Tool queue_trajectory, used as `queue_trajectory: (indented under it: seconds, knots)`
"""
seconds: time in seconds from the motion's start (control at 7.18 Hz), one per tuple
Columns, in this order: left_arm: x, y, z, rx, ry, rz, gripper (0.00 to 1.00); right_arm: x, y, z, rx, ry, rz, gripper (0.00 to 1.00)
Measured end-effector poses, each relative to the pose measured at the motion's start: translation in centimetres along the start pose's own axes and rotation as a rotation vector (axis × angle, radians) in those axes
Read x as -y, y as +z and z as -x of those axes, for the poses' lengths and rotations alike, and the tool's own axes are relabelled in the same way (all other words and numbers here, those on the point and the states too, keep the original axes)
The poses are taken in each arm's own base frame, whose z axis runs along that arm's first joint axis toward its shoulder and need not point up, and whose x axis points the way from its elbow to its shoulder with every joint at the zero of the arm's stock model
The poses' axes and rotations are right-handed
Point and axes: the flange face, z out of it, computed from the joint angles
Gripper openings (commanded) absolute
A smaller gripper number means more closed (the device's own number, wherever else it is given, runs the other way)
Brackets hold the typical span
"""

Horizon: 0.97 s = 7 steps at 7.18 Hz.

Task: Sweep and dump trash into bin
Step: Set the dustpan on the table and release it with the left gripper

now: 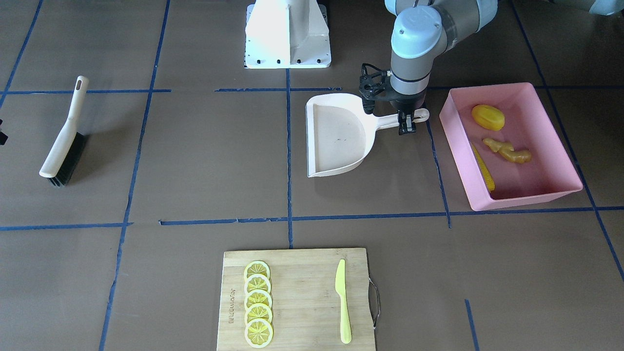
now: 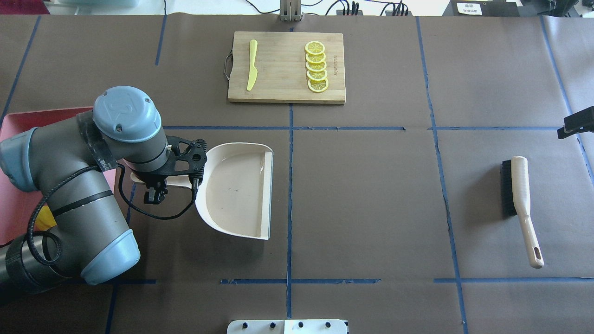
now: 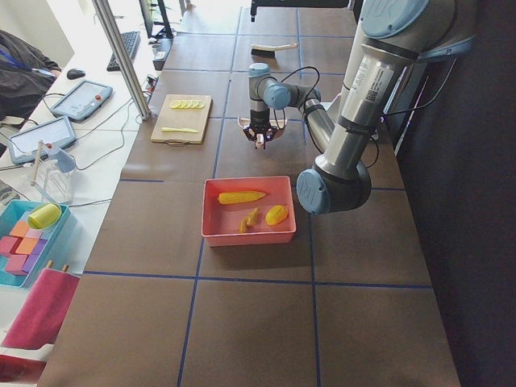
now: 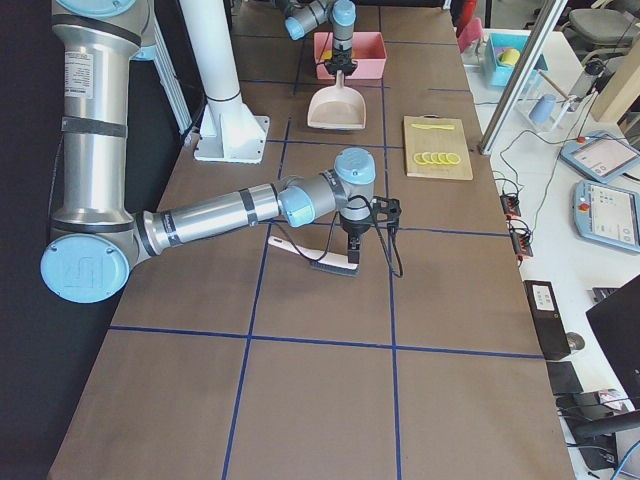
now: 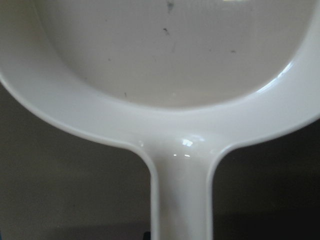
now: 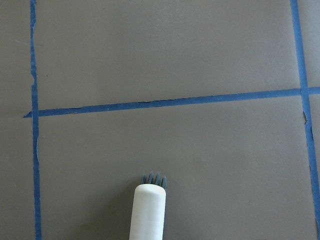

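Observation:
The pink bin (image 1: pixel 512 201) holds the yellow corn cob (image 1: pixel 482 168), the rounded yellow potato lump (image 1: pixel 487 117) and the tan ginger root (image 1: pixel 507 151). The beige dustpan (image 1: pixel 336 136) is held empty above the table beside the bin. My left gripper (image 1: pixel 407 127) straddles its handle and looks shut on it; the left wrist view shows the handle (image 5: pixel 181 200) running straight under the camera. The brush (image 1: pixel 63 141) lies on the table at the other end. My right gripper (image 4: pixel 350 258) hangs above it, apart from it; I cannot tell whether it is open.
A wooden cutting board (image 1: pixel 302 287) at the operators' side carries several lemon slices (image 1: pixel 257 302) and a yellow-green knife (image 1: pixel 342 302). The robot's white base (image 1: pixel 287 34) stands behind the dustpan. Blue tape lines cross the brown table.

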Motion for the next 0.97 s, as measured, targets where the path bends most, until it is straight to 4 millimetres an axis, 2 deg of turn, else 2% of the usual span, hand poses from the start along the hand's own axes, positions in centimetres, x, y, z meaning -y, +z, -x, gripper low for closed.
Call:
queue_trajectory:
  seconds: [0.14,0.28,0.42,0.7,0.97]
  knots:
    - [0.5,1.1,0.2,0.003,0.007,-0.006,0.32,0.0,0.0,0.0,0.001,0.0,0.0,1.0]
    - [0.8,1.9,0.4,0.005,0.008,-0.012,0.68,0.0,0.0,0.0,0.001,0.0,0.0,1.0]
    - [1.1,2.4,0.4,0.01,0.006,-0.025,0.99,0.0,0.0,0.0,0.001,0.001,0.0,1.0]
    - [1.8,2.7,0.3,0.042,-0.011,-0.097,1.0,0.0,-0.1,0.1,0.003,0.0,0.0,1.0]
    - [1.7,3.0,0.4,0.053,-0.031,-0.115,1.0,0.0,-0.1,0.2,0.005,0.0,0.0,1.0]
